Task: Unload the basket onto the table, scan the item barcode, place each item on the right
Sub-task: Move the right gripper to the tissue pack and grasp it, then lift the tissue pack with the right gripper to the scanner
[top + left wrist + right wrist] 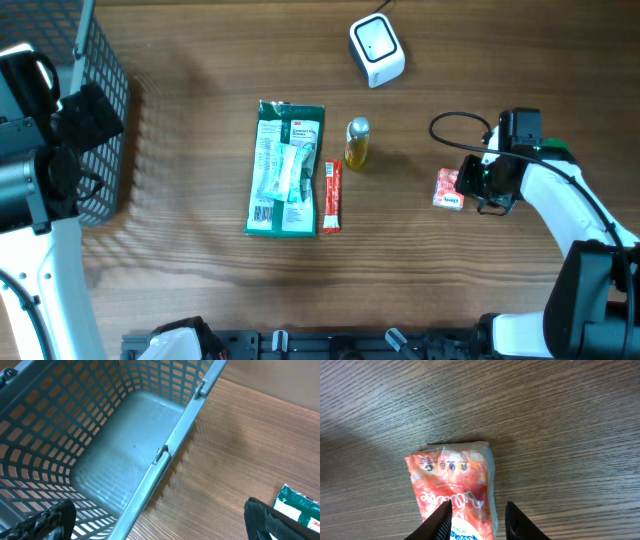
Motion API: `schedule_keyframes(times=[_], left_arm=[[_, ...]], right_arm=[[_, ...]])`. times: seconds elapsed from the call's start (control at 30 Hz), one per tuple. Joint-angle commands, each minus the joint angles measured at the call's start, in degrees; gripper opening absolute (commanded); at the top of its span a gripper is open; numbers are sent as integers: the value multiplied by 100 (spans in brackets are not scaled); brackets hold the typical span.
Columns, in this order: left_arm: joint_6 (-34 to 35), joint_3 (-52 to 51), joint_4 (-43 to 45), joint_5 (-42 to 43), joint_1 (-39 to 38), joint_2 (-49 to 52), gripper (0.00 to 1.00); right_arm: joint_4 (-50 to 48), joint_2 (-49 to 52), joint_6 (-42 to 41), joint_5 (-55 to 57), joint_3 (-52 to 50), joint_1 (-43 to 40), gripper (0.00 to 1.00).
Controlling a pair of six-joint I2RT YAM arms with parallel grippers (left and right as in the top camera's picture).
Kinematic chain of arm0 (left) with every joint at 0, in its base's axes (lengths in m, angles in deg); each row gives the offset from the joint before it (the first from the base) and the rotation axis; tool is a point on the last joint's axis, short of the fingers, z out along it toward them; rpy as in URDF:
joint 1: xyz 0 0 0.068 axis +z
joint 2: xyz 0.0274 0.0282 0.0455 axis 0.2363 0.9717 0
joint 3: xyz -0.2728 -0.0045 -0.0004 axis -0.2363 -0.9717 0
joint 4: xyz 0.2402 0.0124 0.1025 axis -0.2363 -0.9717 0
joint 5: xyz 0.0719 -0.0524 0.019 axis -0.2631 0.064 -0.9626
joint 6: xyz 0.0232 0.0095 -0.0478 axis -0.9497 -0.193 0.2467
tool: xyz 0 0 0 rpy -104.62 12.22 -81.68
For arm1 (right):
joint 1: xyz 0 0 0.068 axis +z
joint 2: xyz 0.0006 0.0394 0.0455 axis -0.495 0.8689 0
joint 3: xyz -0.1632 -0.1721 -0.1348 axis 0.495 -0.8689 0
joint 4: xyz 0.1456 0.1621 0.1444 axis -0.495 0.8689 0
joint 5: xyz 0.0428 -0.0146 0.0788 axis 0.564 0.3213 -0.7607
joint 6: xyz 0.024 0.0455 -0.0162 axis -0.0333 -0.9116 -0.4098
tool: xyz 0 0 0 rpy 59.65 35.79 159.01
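**Step in hand: securing the item for scanning**

The red packet [451,480] lay flat on the desk [200,290] at the robot's right. It was well apart from the white scanner [377,50] at the far edge. The right end effector [479,507] stood at the packet's near end with its jaws partly open. One finger overlapped the printed face and the other stood just beside the packet's edge. Whether the jaws had hold of the wrapper could not be told. The left end effector [157,510] hung fully open and empty over the basket [165,452].

**Recommended practice**

- The grip should be confirmed on the near end only, so most of the wrapper stayed exposed.
- The wrapper looked soft, so light pressure would probably suffice.
- No barcode showed on the upper face. The packet would likely need turning before presentation to the scanner.

**Orientation**

The packet's long axis ran away from the fingers, tilted slightly to one side. In the overhead view it ran roughly near-to-far across the desk. The printed face pointed upward.
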Motion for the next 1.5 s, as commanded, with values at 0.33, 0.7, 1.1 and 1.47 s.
schedule_keyframes(times=[0.33, 0.7, 1.1, 1.47], left_arm=[[-68, 15, 17, 11, 22, 2, 100], [-68, 15, 17, 11, 22, 2, 100], [-68, 15, 17, 11, 22, 2, 100], [-68, 15, 17, 11, 22, 2, 100]], right_arm=[[-890, 81, -66, -177, -765, 20, 24], [-927, 39, 70, -660, -599, 17, 4], [-17, -538, 2802, -5302, 90, 13, 4], [4, -538, 2975, -7340, 90, 13, 4]])
